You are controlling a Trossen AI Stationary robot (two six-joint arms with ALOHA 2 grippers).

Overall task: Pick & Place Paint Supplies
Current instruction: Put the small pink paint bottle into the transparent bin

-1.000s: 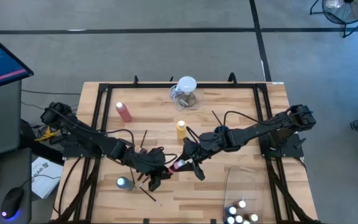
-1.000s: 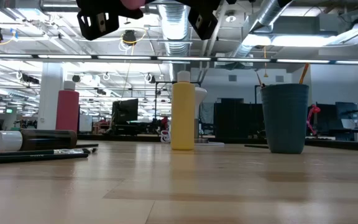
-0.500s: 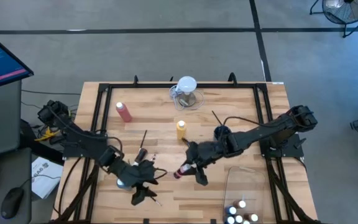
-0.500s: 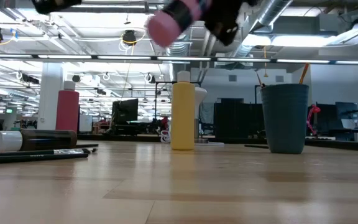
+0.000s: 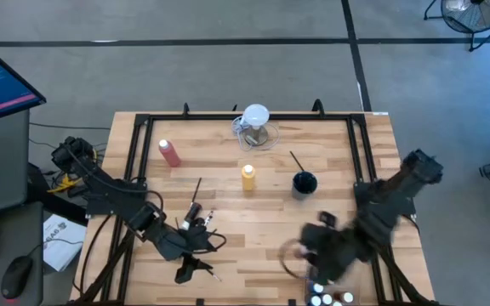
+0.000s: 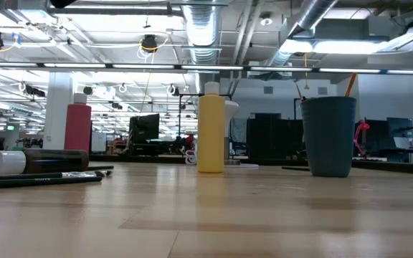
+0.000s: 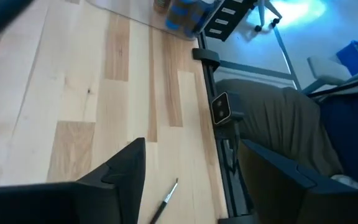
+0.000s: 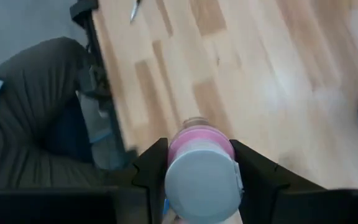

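Pale wooden boards make up the table (image 5: 228,212), framed by black rails, with grey floor around it. At the near right corner the right gripper (image 8: 199,163) is clamped on a small pink paint bottle (image 8: 202,167) with a white cap, one dark finger pressed to each side of it; in the high view this arm is blurred above a clear bin (image 5: 334,263) that holds several small white-capped bottles (image 5: 328,295). The left gripper (image 7: 191,165) hovers over the near left part of the table, its fingers (image 7: 126,168) spread apart and holding nothing, with a thin paintbrush (image 7: 165,200) lying on the wood below it. A yellow squeeze bottle (image 5: 247,177) stands upright near the table's middle, a dark cup (image 5: 304,183) to its right, a pink-red squeeze bottle (image 5: 170,153) at the far left. A small lamp (image 5: 254,126) with a white round head stands at the far edge.
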